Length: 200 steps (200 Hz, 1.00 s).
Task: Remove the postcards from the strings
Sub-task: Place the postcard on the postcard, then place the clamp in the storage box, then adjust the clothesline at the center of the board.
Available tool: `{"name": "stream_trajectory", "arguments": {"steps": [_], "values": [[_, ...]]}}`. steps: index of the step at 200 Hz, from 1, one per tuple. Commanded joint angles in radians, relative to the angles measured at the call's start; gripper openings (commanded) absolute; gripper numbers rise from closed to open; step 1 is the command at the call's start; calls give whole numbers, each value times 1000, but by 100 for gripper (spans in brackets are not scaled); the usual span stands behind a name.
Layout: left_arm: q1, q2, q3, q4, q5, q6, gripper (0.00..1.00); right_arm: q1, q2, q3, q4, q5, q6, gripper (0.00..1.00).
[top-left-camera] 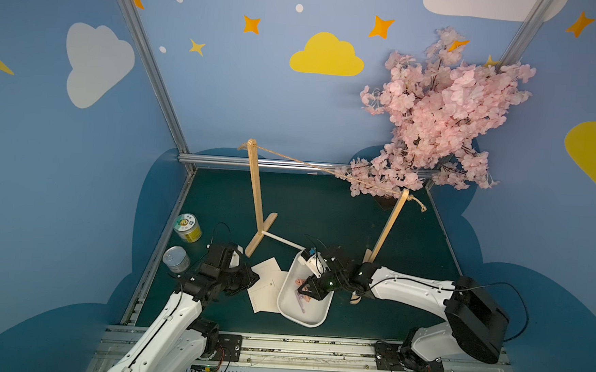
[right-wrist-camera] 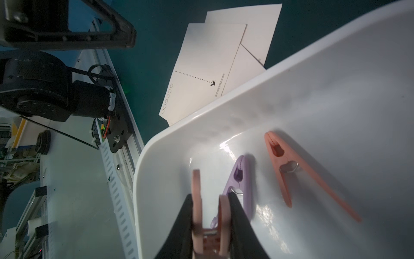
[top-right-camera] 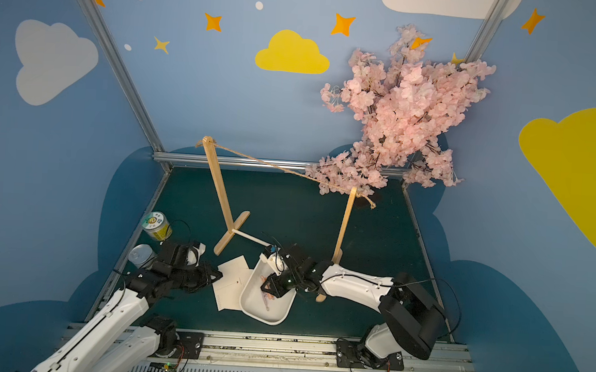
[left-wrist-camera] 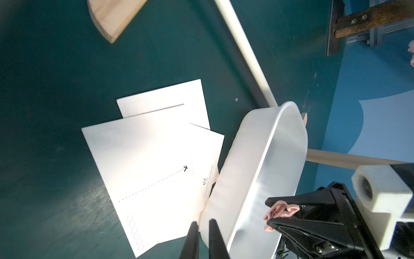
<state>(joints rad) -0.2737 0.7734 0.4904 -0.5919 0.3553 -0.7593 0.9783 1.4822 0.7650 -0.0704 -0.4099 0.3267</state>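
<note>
Left arm stretched low over dark green counter, left pincer a slit apart and empty above three cream-white paper postcards fanned near the front edge, off the tan jute twine behind; right arm bent, right pincer clamped on a pink plastic clothespin over a white oblong tray.

You'll see the twine stretched between two wooden uprights. The postcards lie overlapped on the green mat at nine o'clock of the white tray, with the left gripper at their edge. The right gripper hangs over the tray, a pink peg at its tips.
</note>
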Motion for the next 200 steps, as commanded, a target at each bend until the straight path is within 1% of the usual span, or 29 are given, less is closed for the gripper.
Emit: {"name": "stream_trajectory", "arguments": {"steps": [1,16,17,19,21,28,32,42,50,67,94,115,130,152,200], "values": [[-6,13,-9,32,30,9,13,-4,13,29,-2,12,0,3],[-6,11,-8,30,23,13,18,-4,15,32,-5,22,-1,19],[-5,11,-7,30,23,13,19,-5,15,31,-6,23,-1,23],[-6,9,-7,30,23,14,20,-5,15,32,-6,23,-1,24],[-6,8,-6,30,23,14,21,-6,15,33,-7,24,-1,29],[-5,2,-5,30,20,16,28,-6,12,35,-10,27,-1,38],[-5,-2,-5,30,19,15,31,-6,11,35,-13,30,-1,41],[-5,-16,-5,33,14,16,35,-6,4,39,-20,38,-1,44],[-6,-29,-6,37,10,16,41,-6,-1,43,-28,45,-4,46],[-6,-53,-4,48,0,15,51,-6,-11,56,-53,59,-12,49],[-6,-78,6,63,-13,17,56,-7,-43,76,-103,85,-23,50],[-6,-88,22,77,-45,22,61,-28,-97,80,-159,104,0,52],[-6,-92,25,104,-60,27,63,-48,-149,82,-217,129,11,53],[-5,-96,24,152,-75,30,65,-62,-228,91,-354,194,22,54],[-4,-94,-2,269,-78,37,69,-87,-425,36,-609,241,188,53]]}}
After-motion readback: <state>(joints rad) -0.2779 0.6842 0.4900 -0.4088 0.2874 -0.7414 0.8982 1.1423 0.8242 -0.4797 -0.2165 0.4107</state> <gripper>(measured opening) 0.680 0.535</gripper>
